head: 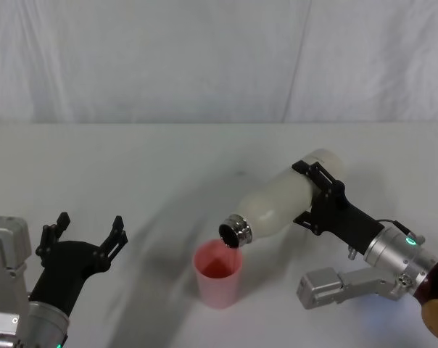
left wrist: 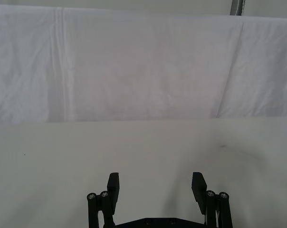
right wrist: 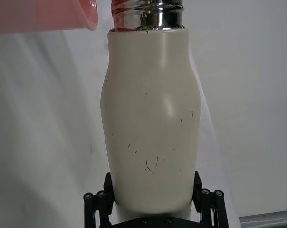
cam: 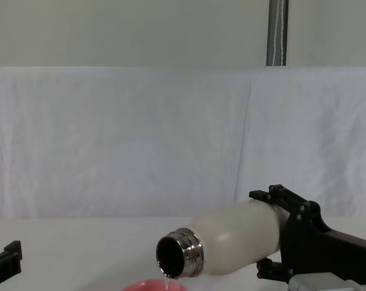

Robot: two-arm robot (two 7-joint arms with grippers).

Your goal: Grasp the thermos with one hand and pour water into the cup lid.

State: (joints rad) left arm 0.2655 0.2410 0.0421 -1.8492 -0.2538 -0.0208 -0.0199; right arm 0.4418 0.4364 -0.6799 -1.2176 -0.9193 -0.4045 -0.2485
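The thermos (head: pixel 281 203) had no name, label or words on it. Its cream side showed only small dark scratches. The cup lid (head: pixel 218 274) was plain pink too.

The tabletop (head: pixel 132 167) was white and wide. A white cloth (head: pixel 204 58) hung along its far edge. There was lots of open room on the left and at the back. The cup lid stood upright near the front middle, well away from the edges.

The right hand (head: pixel 315 197) was clamped on the fat bottom part of the thermos, one black finger on each side. It held the thermos up in the air, tipped far over, almost lying flat. The shiny steel neck (head: pixel 235 232) pointed down and to the left. The open mouth hung just above the far rim of the cup lid. In the chest view a thin bit of water (cam: pixel 166 277) ran from the mouth down to the pink rim (cam: pixel 156 285).

The left hand (head: pixel 81 243) sat low at the front left, well apart from the cup lid. Its fingers were spread apart and held nothing.
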